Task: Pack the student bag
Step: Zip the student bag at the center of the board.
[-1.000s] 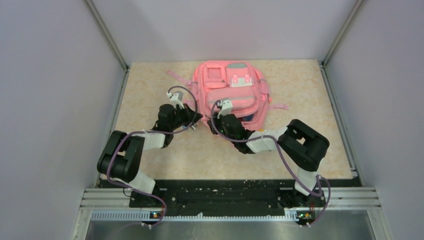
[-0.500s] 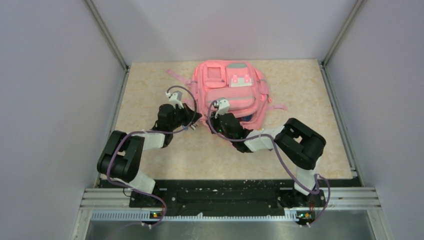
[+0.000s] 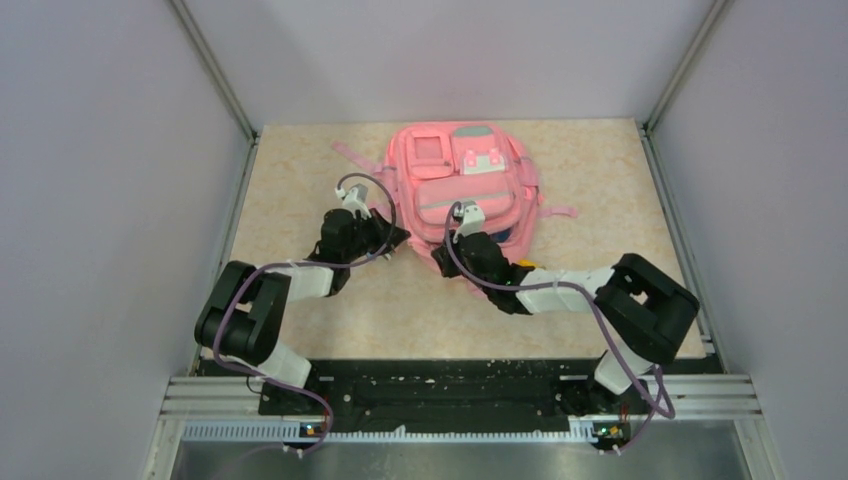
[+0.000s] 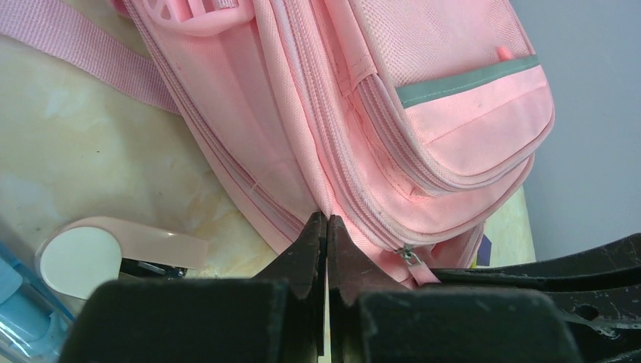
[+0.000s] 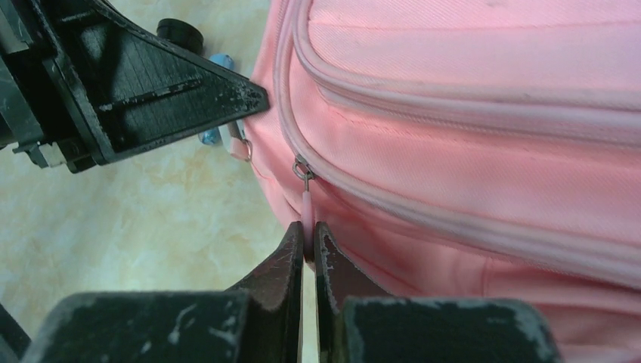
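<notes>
Grips the pink zip pull (image 5: 306, 208) with the right pincer (image 5: 308, 236), closed flat on the tab just below its slider, at the near left corner of the student bag (image 3: 465, 185). Holds the tab in line with the zip track. Judged as a draw under way along the main compartment; direction of travel to the right.

Braces the same corner with the left pincer (image 4: 326, 227), fully closed, tips pressed into the seam between two zip tracks. Cannot confirm whether fabric is caught between the tips or only touched. Judged purpose: a counter-hold, so that the soft fabric does not follow the pull and bunch.

Has the slider (image 4: 412, 257) of the gripped tab just beside the left tips.

Shows, on the table (image 3: 300, 170) beside the left pincer, a white disc with a pink tab (image 4: 75, 261) and a pale blue item (image 4: 13, 299), both outside the bag. Too little in view to name either; presumably contents awaiting packing.

Presents the bag flat on the table, from centre towards the far edge, front face up, with the mint-green trimmed front pocket (image 4: 469, 76) uppermost. Judged reason: zips reachable from the near side.

Further back, spreads a pink strap (image 4: 83, 53) loose on the table, apart from both arms.
</notes>
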Robot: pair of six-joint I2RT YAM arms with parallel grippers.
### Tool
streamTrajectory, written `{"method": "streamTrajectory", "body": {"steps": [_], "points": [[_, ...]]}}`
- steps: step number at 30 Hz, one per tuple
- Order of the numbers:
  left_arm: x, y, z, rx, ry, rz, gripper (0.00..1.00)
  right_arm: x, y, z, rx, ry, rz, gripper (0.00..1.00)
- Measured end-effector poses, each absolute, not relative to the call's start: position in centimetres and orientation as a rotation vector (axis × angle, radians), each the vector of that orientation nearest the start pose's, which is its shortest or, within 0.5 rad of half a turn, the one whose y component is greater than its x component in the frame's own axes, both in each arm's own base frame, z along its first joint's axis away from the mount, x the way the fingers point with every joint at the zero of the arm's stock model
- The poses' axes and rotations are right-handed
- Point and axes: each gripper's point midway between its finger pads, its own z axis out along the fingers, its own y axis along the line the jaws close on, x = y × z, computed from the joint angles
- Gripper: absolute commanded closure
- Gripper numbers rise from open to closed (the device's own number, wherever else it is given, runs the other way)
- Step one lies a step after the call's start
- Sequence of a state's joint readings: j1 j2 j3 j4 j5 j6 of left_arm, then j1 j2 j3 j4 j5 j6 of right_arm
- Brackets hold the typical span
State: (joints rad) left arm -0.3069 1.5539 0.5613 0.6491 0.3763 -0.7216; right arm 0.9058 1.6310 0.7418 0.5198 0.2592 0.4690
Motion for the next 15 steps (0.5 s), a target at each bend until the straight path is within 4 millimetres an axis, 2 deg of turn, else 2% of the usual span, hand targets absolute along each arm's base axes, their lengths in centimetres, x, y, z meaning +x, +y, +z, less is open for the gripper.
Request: {"method": "streamTrajectory", "body": {"steps": [7,15], "points": [[35.9,-20.8,10.0,-0.169,2.038,-1.035,1.00,28.8,31.3,9.9,-0.226,2.028,0.597,1.00],[36.2,-20.7,10.0,-0.167,2.065,-1.012,1.00,29.4,27.3,9.1,-0.155,2.066,0.428,1.00]]}}
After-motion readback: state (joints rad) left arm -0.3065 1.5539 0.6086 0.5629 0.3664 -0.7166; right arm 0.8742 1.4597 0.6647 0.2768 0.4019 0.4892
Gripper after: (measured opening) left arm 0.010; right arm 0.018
